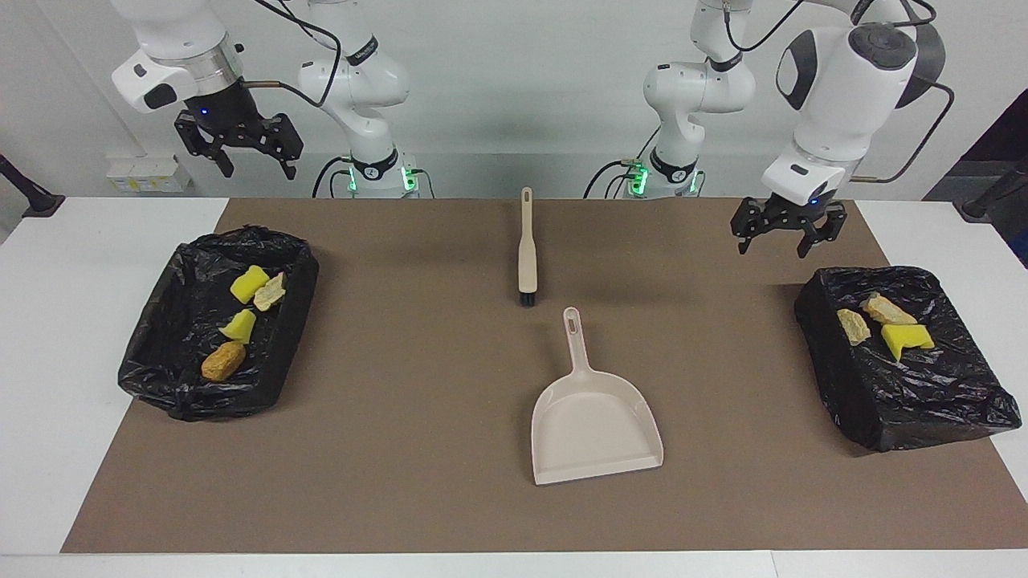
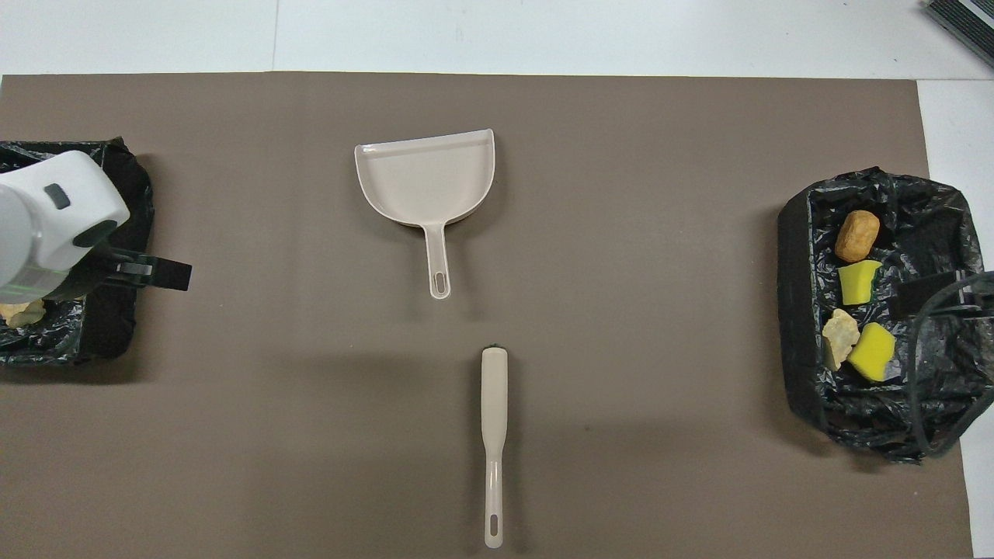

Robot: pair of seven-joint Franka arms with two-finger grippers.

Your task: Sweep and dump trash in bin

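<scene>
The trash lies in two black-bagged bins at the two ends of the brown mat (image 1: 401, 449) on the counter (image 1: 96, 241), and the dustpan (image 1: 596, 425) in the middle of the mat serves as the landmark. Toward the right arm's end from the dustpan, the open bin (image 1: 185, 377) holds four small lumps: a bright yellow spongy chunk (image 1: 248, 282) touching a pale beige bread-like piece (image 1: 270, 291), a second yellow chunk (image 1: 239, 326) just beside them, and an orange-brown crusty lump (image 1: 223, 360) farthest from the robots. Toward the left arm's end from the dustpan, the other bin (image 1: 907, 393) carries three lumps on its crumpled black plastic: two pale beige, rough-edged pieces (image 1: 854, 326) and one yellow chunk (image 1: 905, 337), close together. Each lump is far smaller than the dustpan. The dustpan itself is beige, lies flat with nothing in it, and its handle points toward the robots. The brush (image 1: 527, 249), beige-handled with black bristles, lies nearer to the robots than the dustpan, its bristle end just apart from the dustpan's handle tip. The left hand (image 1: 777, 234) hangs in the air with its fingers spread and holding nothing, over the mat's edge by the bin at the left arm's end from the dustpan. The right hand (image 1: 250, 159) waits high over the right arm's end, fingers apart and holding nothing.
</scene>
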